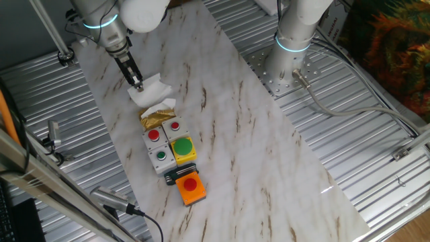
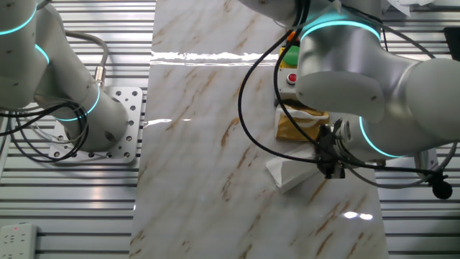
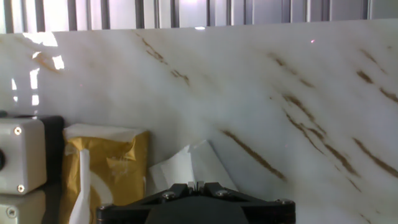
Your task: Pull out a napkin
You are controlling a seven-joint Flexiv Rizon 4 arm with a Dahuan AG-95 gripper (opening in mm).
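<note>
Gripper [image 1: 138, 86] upper left is pinching your napkin [image 1: 152, 91] (creased, white), just beside the gold packet [image 1: 158, 117], btw.

A robotics lab: 2 robot arms [image 1: 295, 27] bolted to a slotted aluminium bench [image 1: 376, 134], cables trailing

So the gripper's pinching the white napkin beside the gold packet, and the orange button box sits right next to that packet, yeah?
Not quite. The gripper is at the napkin beside the gold packet, but a grey button box sits next to the packet. The orange button box is at the row's far end, as one fixed view shows.
</note>
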